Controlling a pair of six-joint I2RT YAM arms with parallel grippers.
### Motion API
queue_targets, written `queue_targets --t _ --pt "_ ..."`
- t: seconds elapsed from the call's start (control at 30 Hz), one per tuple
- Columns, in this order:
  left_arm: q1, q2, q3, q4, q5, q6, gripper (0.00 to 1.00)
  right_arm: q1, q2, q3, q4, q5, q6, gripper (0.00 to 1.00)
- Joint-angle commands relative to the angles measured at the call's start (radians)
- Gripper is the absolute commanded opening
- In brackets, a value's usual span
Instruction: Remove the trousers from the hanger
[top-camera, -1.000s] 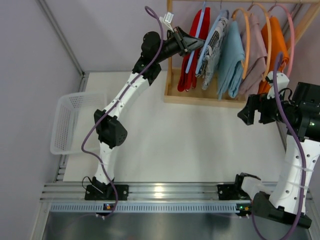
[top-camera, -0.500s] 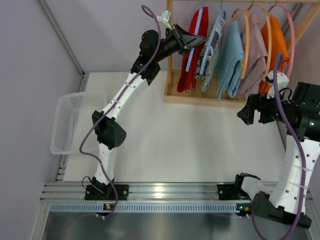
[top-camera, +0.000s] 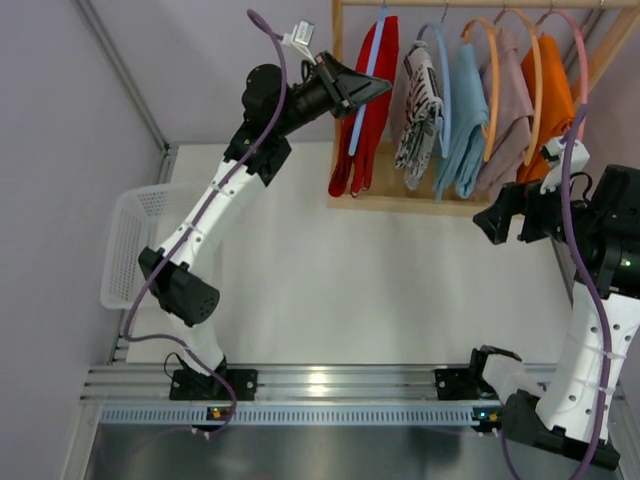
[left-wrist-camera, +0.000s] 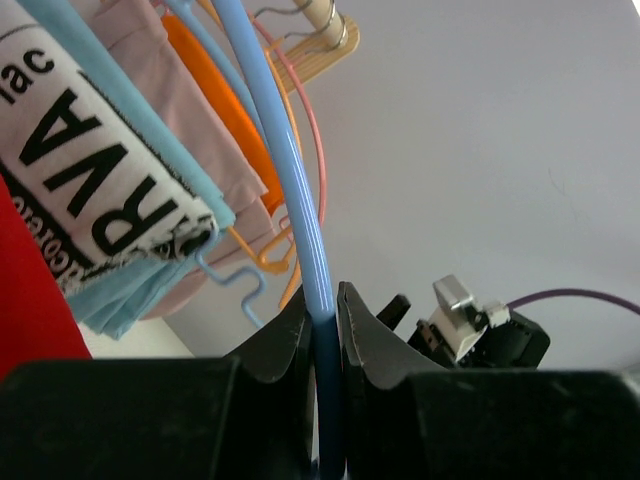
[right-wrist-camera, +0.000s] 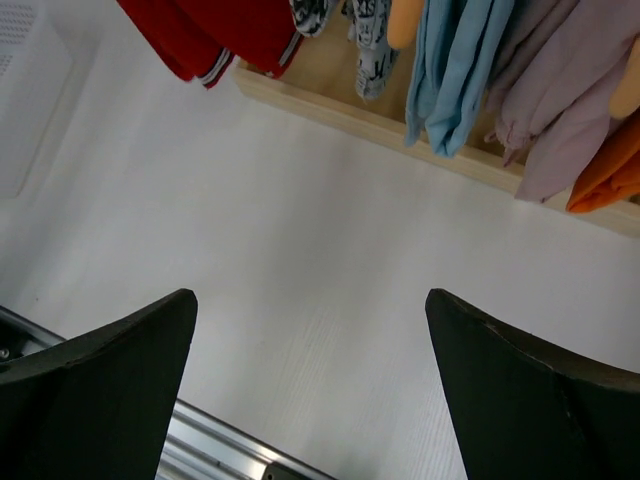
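The red trousers (top-camera: 362, 120) hang on a light blue hanger (top-camera: 372, 60) at the left end of the wooden rack (top-camera: 400, 203). My left gripper (top-camera: 378, 88) is shut on that hanger's blue rod (left-wrist-camera: 290, 180), which runs up between the closed jaws (left-wrist-camera: 322, 300). To its right hang the white trousers with black print (top-camera: 418, 110), the light blue (top-camera: 462, 120), the dusty mauve (top-camera: 508, 110) and the orange (top-camera: 550, 100). My right gripper (top-camera: 495, 222) hovers open in front of the rack's right end, its jaws (right-wrist-camera: 310, 300) wide apart over bare table.
A white mesh basket (top-camera: 135, 245) sits at the table's left edge. The rack's wooden base runs along the back (right-wrist-camera: 420, 140). A metal rail (top-camera: 320, 385) borders the near edge, by the arm bases.
My left arm has drawn the blue hanger with the red trousers to the left, apart from the printed pair. The right arm has barely shifted.
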Motion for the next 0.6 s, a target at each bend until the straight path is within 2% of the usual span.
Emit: queue_targets --t 0.0,0.17,0.2,0.3,0.43,0.57 --pt "0.005 -0.240 -0.093 0.365 0.017 0.091 0.00 0.004 -0.011 0.067 0.145 -0.063 0.079 0.99" --pt "0.004 -0.401 -0.323 0.348 0.024 0.129 0.00 0.004 0.006 0.095 0.256 -0.159 0.209 0.99" --pt "0.004 -0.421 -0.350 0.348 0.040 0.155 0.00 0.003 0.003 0.101 0.324 -0.165 0.305 0.99" --pt "0.004 -0.509 -0.451 0.305 0.038 0.217 0.00 0.003 0.000 0.128 0.433 -0.188 0.465 0.99" --pt "0.004 -0.615 -0.575 0.247 0.029 0.277 0.00 0.009 0.020 0.130 0.664 -0.222 0.698 0.99" --pt "0.004 -0.719 -0.786 0.245 -0.028 0.300 0.00 0.049 0.041 0.086 0.847 -0.210 0.911 0.99"
